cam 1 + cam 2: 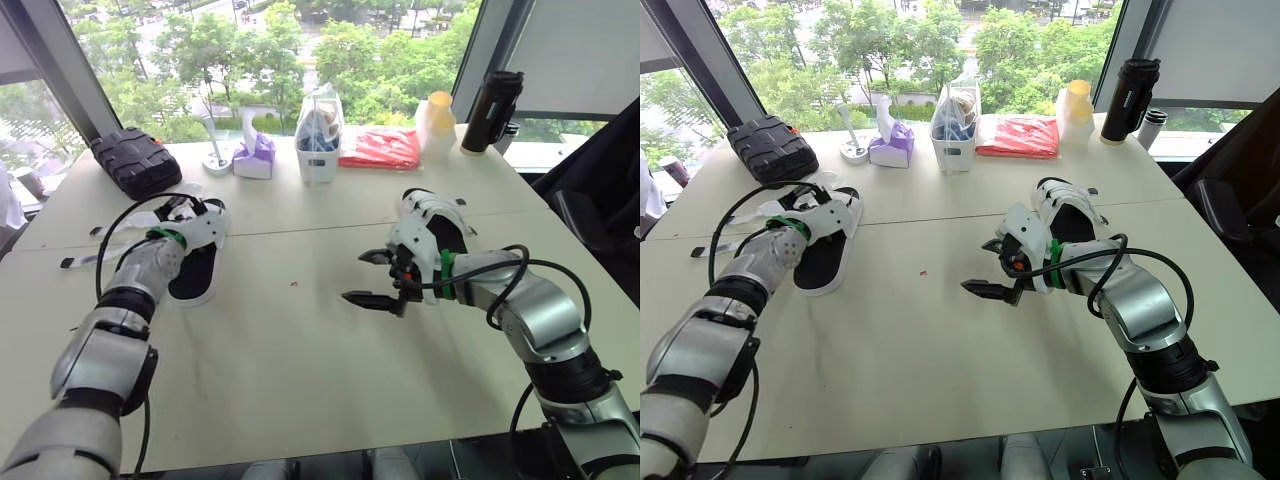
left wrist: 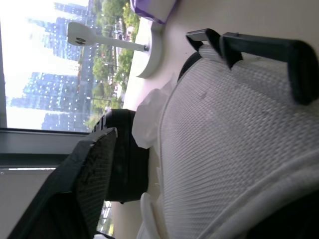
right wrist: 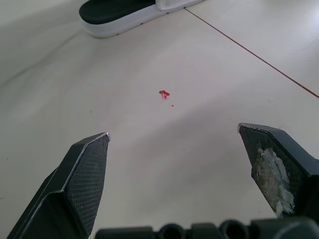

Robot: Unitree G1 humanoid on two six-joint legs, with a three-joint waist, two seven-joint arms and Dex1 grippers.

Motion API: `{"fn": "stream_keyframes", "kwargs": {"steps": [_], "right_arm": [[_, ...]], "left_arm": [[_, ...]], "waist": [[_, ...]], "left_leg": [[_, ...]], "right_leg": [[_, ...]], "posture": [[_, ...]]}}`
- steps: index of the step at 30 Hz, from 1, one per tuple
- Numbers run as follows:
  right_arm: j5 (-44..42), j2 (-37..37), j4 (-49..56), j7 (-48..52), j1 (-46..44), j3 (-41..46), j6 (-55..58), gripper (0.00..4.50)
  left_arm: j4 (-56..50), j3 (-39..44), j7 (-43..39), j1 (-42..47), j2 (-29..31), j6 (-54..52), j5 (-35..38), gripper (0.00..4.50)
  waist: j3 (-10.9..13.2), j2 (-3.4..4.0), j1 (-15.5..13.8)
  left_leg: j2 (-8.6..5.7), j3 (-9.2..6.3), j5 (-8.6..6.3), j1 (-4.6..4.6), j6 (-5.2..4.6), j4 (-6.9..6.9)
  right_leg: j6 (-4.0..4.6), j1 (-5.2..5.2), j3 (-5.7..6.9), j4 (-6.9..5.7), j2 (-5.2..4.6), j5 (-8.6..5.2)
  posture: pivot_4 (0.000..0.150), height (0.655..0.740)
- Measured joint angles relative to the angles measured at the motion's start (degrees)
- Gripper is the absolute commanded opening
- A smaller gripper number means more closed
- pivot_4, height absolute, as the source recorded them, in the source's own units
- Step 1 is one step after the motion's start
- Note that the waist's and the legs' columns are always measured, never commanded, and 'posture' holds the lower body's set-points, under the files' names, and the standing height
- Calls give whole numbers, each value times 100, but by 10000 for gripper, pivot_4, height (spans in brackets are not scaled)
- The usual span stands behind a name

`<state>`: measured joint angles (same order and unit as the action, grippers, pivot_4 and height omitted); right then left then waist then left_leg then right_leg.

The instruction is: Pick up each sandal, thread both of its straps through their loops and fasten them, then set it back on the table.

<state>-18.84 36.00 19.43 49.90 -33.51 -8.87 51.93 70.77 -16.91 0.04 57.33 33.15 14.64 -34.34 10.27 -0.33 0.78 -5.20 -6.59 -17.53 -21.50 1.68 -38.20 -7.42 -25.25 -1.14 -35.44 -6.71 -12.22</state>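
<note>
The left sandal is taken to be the one being worked on. It lies flat on the table, forward and left of the white bin. The left gripper is set against its white mesh strap at the end nearer the bin. The gripper is not closed on the strap.

The right gripper is held spread wide and empty above bare table, forward and right of the bin. The right sandal lies just behind it, between it and the bin's side of the table.

The right sandal's straps have been threaded and folded back across it. The next move is judged to call for the left sandal to be lifted and the right gripper brought across to the strap end.

A crumpled clear bag is held in the bin; its bluish contents cannot be identified. A tissue box, just left of the bin, has one tissue standing up.
</note>
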Motion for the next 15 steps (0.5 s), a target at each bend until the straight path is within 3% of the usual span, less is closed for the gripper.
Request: {"fn": "stream_keyframes", "kwargs": {"steps": [5, 11, 15], "right_arm": [[0, 1, 0, -143, 9, 0, 0, 45000], [-2, 2, 0, -253, 9, 0, 0, 45000], [-1, 20, -8, -266, 9, 0, -62, 45000]], "left_arm": [[163, -39, 62, 140, 12, 63, 1, 111], [218, -41, 146, 127, 64, 258, 5, 111], [135, -71, 84, 74, 124, 1171, 6, 111]], "waist": [[-1, 0, -10], [-5, 1, -10], [-3, -3, -50]], "left_leg": [[1, -1, -1, 3, -3, -1], [0, -1, -3, 7, -6, -2], [-1, 0, 4, -2, 6, -5]], "right_leg": [[0, 2, 0, -5, 1, 0], [-1, 6, 0, -6, 1, 1], [-2, 4, 1, -4, -2, 1]], "posture": [[1500, 7400], [1500, 7400], [1500, 7400]]}}
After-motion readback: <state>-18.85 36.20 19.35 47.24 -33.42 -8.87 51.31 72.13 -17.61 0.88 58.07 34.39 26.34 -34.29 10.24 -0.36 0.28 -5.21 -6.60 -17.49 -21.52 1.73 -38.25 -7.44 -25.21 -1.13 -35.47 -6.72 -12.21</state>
